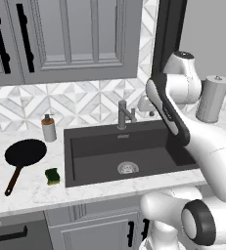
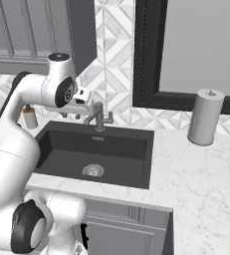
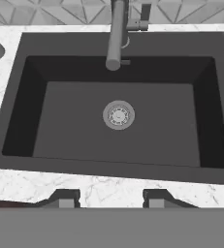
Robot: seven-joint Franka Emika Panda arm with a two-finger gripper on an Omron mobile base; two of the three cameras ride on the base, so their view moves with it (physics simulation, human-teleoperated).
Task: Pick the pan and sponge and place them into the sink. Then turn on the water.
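**Pan lying off at nine o'clock from a gripper hanging over the sink**

The sink (image 1: 85, 161) is sitting bare in the left base view, nothing in it but the drain (image 1: 127, 168), so neither object is in yet. The faucet (image 1: 124, 115) is standing at its twelve o'clock rim, no water running by the look of it.

The pan (image 1: 25, 152) is resting on the counter (image 1: 16, 195) at nine o'clock from the sink, well apart from the basin's rim. Its handle is running down toward seven o'clock, away from the soap bottle (image 1: 49, 128) beside it. The sponge (image 1: 52, 176) is lying just beside the sink's left rim, below the pan, apart from it.

The gripper (image 3: 111, 198) is looking straight down on the basin in the hand view, fingertips (image 3: 65, 198) spread apart with nothing between them. It is hovering high near the faucet in the right base view.

So I judge the coming reach is needing a long swing toward nine o'clock, with the jaws set across the handle's slanting line.
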